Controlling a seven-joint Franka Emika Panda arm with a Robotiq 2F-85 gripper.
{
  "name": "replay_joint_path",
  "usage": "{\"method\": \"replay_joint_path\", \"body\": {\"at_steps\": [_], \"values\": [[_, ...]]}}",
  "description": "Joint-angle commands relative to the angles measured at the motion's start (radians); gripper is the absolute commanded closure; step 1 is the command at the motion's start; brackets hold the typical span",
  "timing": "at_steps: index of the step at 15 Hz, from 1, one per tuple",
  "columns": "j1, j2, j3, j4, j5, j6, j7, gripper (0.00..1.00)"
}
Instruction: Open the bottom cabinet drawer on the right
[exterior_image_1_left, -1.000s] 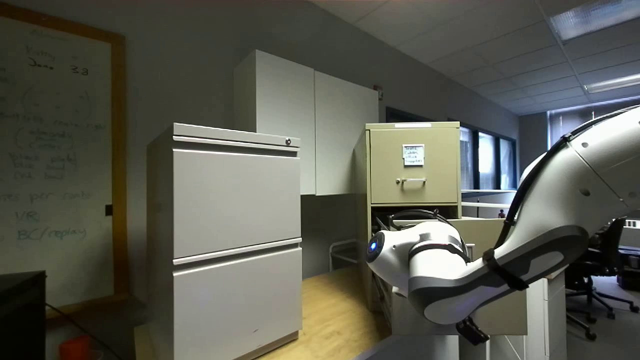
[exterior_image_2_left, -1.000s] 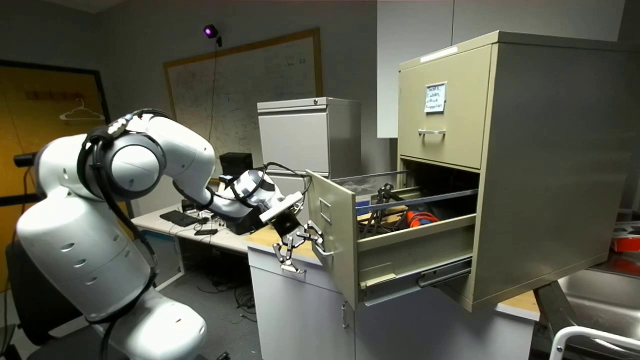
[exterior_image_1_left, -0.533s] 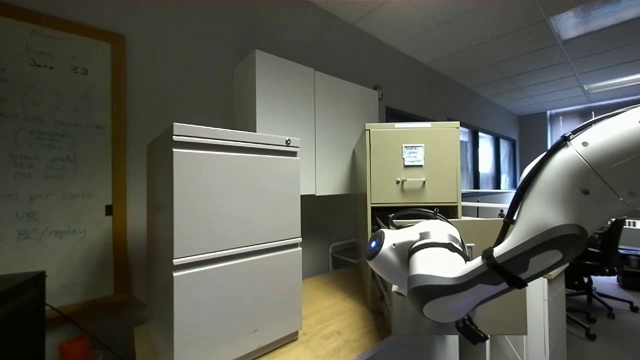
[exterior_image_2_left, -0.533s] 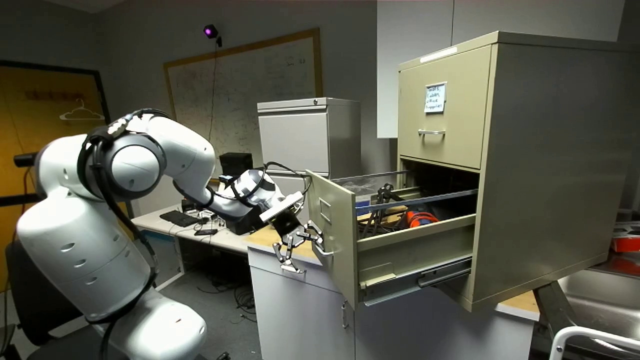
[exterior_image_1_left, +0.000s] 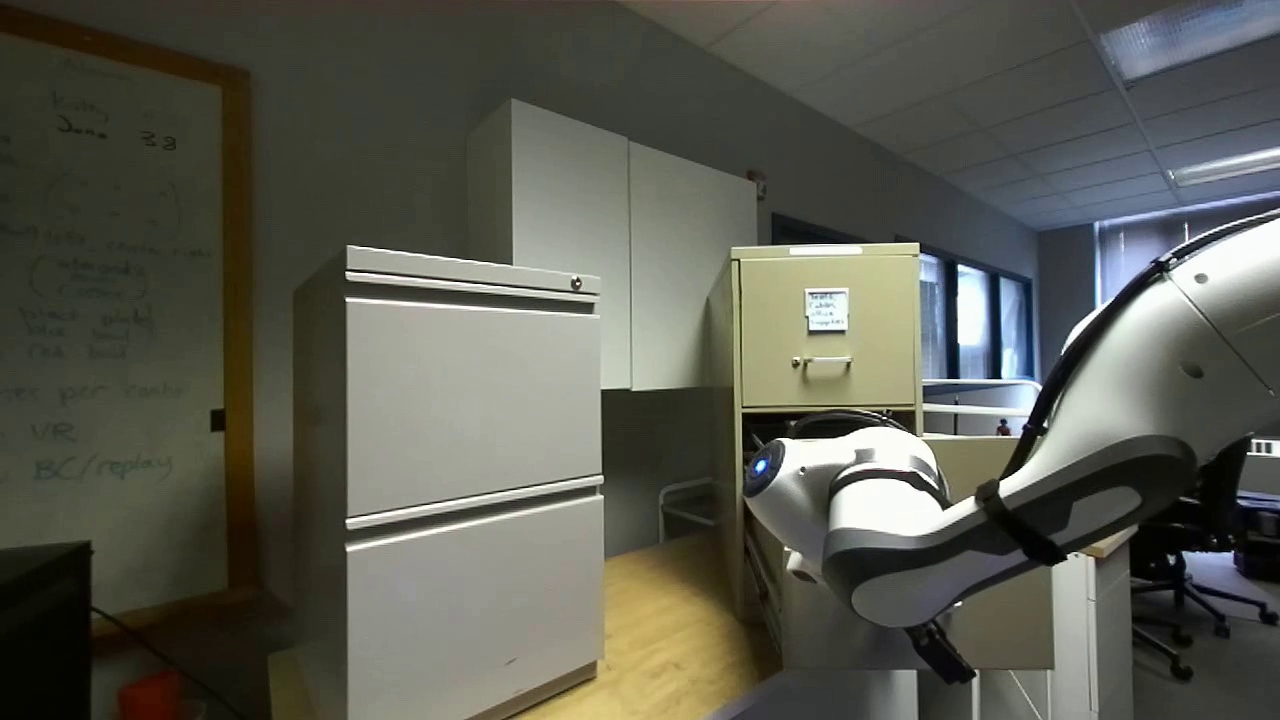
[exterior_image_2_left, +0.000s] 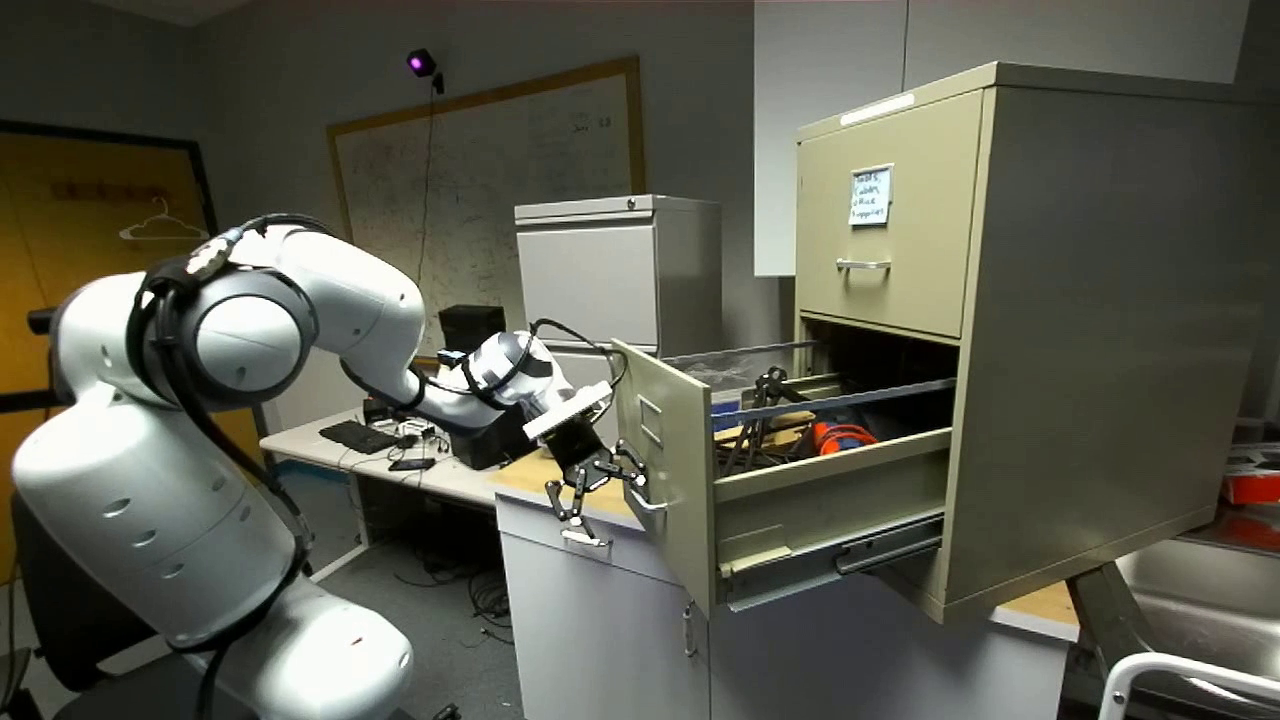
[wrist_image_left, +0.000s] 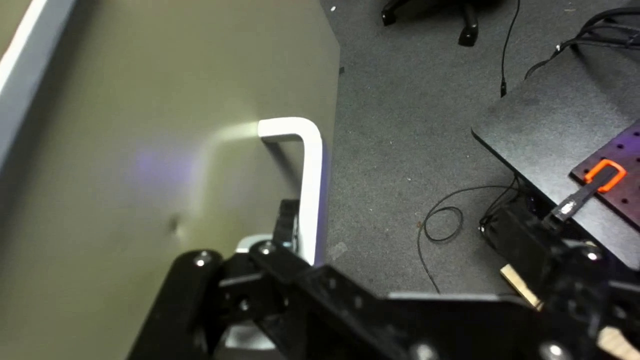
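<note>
One finger of the widely spread tool lies behind the handle, nothing clamped; the bottom cabinet drawer stands pulled out of the beige cabinet, as half a second ago, but the elbow has drawn back.

The bottom drawer juts from the filing cabinet. One finger of the pincer lies behind the drawer's handle.
</note>
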Motion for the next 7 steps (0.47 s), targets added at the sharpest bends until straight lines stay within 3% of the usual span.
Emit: {"method": "replay_joint_path", "body": {"at_steps": [1, 7], "values": [[0.020, -0.043, -0.042, -0.002, 0.114, 0.080, -0.063, 0.00], [0.009, -0.141, -0.101, -0.048, 0.170, 0.219, -0.052, 0.00]]}}
